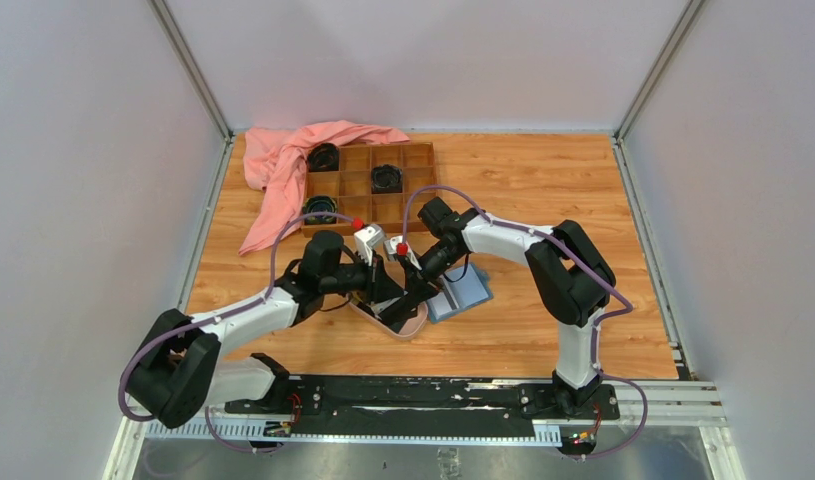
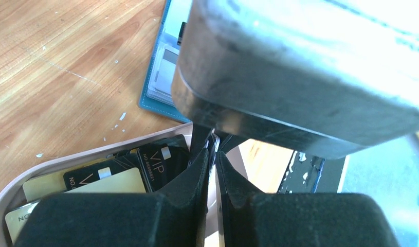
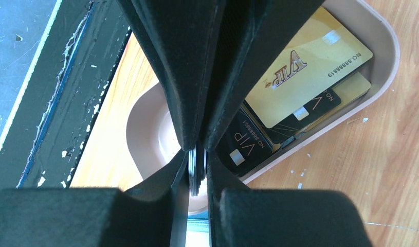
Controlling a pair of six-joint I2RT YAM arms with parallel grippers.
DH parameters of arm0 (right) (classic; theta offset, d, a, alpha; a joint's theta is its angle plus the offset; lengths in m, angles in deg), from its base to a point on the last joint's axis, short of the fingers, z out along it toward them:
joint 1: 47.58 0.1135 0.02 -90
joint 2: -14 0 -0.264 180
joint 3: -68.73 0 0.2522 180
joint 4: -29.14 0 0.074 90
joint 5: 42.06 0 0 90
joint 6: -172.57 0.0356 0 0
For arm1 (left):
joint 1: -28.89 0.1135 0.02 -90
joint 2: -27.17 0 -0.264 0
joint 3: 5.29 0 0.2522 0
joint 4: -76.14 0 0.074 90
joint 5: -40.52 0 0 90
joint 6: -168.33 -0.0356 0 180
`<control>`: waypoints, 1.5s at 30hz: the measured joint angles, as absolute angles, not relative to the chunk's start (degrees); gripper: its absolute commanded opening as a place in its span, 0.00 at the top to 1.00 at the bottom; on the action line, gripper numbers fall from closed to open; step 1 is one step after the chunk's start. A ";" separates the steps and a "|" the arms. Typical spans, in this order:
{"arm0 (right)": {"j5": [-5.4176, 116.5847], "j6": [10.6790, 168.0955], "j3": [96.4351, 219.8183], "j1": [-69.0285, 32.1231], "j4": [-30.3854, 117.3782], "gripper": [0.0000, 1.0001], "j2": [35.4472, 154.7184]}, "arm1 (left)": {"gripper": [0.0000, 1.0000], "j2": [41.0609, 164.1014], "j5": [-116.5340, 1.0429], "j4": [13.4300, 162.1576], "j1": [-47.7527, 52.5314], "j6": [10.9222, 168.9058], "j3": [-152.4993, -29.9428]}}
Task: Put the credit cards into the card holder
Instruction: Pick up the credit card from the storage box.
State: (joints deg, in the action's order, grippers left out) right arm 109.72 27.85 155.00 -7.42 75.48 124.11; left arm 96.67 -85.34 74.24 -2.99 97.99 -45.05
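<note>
Both grippers meet above the pink oval dish (image 1: 411,326). My left gripper (image 1: 391,286) and right gripper (image 1: 415,278) are each shut on the same thin stack of dark credit cards (image 3: 196,181), held on edge. In the right wrist view my gripper (image 3: 198,165) pinches the stack's near end and the left fingers (image 3: 181,77) pinch its far end. In the left wrist view my gripper (image 2: 213,160) is closed on a card edge. More cards lie in the dish: gold ones (image 3: 310,67) and black ones (image 3: 248,144). The blue card holder (image 1: 465,292) lies open beside the dish; it also shows in the left wrist view (image 2: 158,77).
A brown wooden compartment tray (image 1: 368,185) with dark round items stands at the back. A pink cloth (image 1: 283,170) is draped over its left side. The black base rail (image 1: 413,395) runs along the near edge.
</note>
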 measured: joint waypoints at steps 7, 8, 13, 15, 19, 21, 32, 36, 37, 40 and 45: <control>109.74 27.85 155.00 -7.42 75.48 0.86 124.11 | 1.00 98.16 -86.67 74.13 -2.95 98.48 -45.47; 109.74 27.85 155.00 -7.42 75.48 0.85 124.11 | 1.00 98.29 -86.81 74.13 -2.92 98.43 -45.60; 109.70 27.83 155.00 -7.42 75.46 0.63 124.11 | 1.00 98.59 -87.18 74.13 -2.77 98.30 -45.75; 109.46 27.61 155.00 -7.42 75.15 0.56 124.11 | 1.00 98.59 -86.78 74.19 -2.71 98.26 -45.75; 109.28 27.77 155.00 -7.42 74.82 0.46 124.11 | 1.00 97.52 -86.15 74.24 -2.27 97.91 -45.73; 109.44 27.88 155.00 -7.42 74.74 0.43 124.04 | 1.00 97.08 -86.06 74.22 -1.85 97.82 -45.73; 108.63 29.43 155.09 -7.64 74.69 0.33 122.38 | 1.00 93.46 -85.10 74.59 1.32 98.13 -44.31; 108.32 30.96 156.75 -8.62 75.06 0.32 120.50 | 1.00 87.29 -83.79 75.07 1.91 98.45 -43.37; 108.32 31.26 157.10 -8.95 75.04 0.32 120.02 | 1.00 86.02 -83.59 75.05 1.95 98.43 -43.37; 108.50 32.27 158.00 -10.37 75.11 0.33 118.23 | 1.00 82.53 -82.48 75.42 2.15 98.52 -43.37; 111.40 34.26 160.36 -13.71 77.21 0.34 116.33 | 1.00 79.21 -81.56 76.34 2.19 101.47 -43.37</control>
State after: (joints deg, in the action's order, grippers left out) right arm 111.40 34.26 160.36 -13.71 77.21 116.33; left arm 79.21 -81.56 76.34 2.19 101.47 -43.37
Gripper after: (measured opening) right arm 0.671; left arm 0.003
